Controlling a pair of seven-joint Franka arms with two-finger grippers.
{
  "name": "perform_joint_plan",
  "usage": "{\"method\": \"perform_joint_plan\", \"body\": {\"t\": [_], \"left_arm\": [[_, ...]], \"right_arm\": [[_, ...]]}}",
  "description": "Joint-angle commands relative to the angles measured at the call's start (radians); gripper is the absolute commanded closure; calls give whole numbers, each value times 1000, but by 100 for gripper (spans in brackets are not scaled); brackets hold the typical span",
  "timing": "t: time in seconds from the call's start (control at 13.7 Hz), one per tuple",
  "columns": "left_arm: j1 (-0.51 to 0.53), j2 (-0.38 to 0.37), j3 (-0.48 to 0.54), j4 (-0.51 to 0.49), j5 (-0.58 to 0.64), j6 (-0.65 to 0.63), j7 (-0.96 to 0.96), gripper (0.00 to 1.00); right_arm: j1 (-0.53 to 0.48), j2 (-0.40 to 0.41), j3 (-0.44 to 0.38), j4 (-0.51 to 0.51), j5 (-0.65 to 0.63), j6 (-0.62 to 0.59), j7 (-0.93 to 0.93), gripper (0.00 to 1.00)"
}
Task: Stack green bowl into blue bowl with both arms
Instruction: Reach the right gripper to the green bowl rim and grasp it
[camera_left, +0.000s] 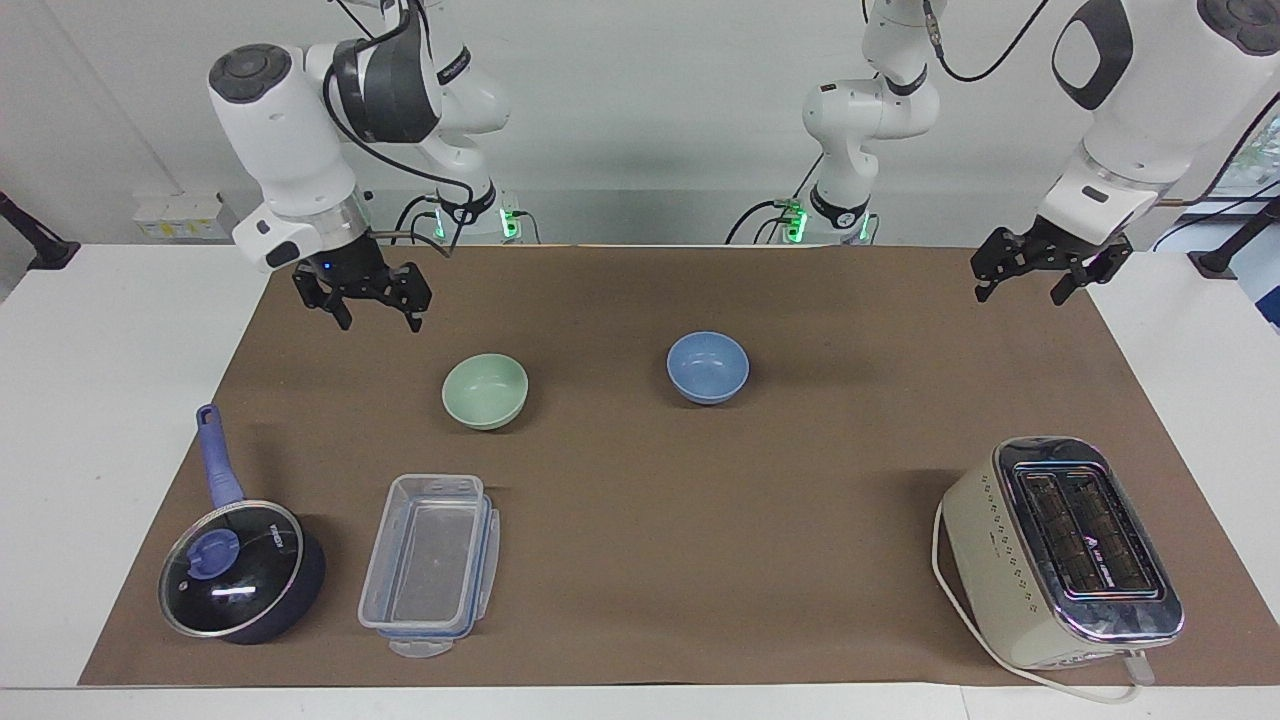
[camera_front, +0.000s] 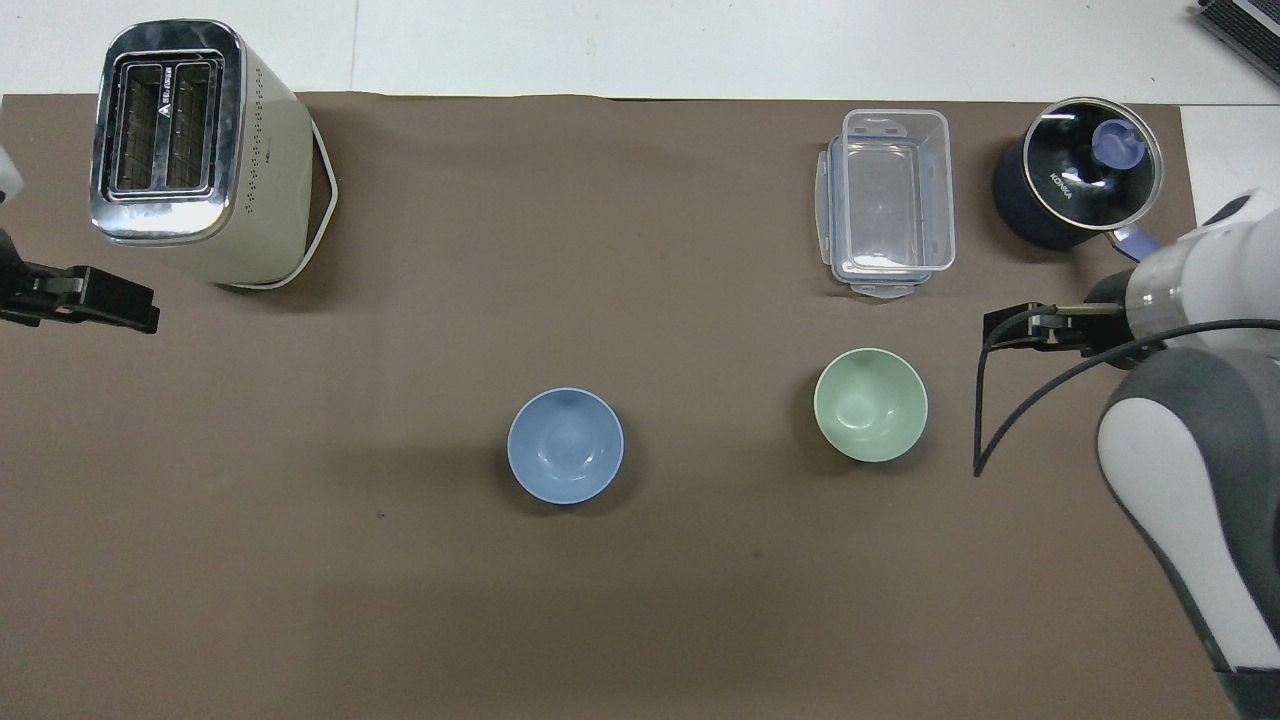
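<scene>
The green bowl (camera_left: 485, 391) sits apart from the raised, empty, open-fingered right gripper (camera_left: 364, 300).

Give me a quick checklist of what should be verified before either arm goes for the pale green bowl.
1. Small pale mint-green bowl upright on the brown mat: ok.
2. Small light-blue bowl upright and unfilled: ok.
3. Mat between the two bowls free of obstacles: ok.
4. Right gripper open, holding nothing: ok.
5. Right gripper over the green bowl: not ok; it hangs over the mat beside it.
6. Left gripper away from the bowls, over the mat's edge: ok.
</scene>
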Motion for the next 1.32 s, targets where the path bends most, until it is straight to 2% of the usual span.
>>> {"method": "perform_joint_plan", "body": {"t": [0.0,0.15,0.44,0.88,1.02,1.24], "left_arm": [[11,-15,-5,0,13,-20,5,0],[8,-15,-3,1,11,-17,7,0],[9,-15,-2,0,8,-17,7,0],[8,-15,-2,0,8,-17,7,0],[9,-15,-2,0,8,-17,7,0],[8,-16,-2,0,8,-17,7,0]], "right_arm": [[-1,27,1,-97,37,122,-50,0],[5,53,2,-160,37,216,-57,0],[28,120,2,-204,39,297,-54,0],[30,149,2,-309,39,438,-82,1],[30,148,2,-310,39,439,-83,6],[30,146,5,-318,39,437,-88,27]]}}
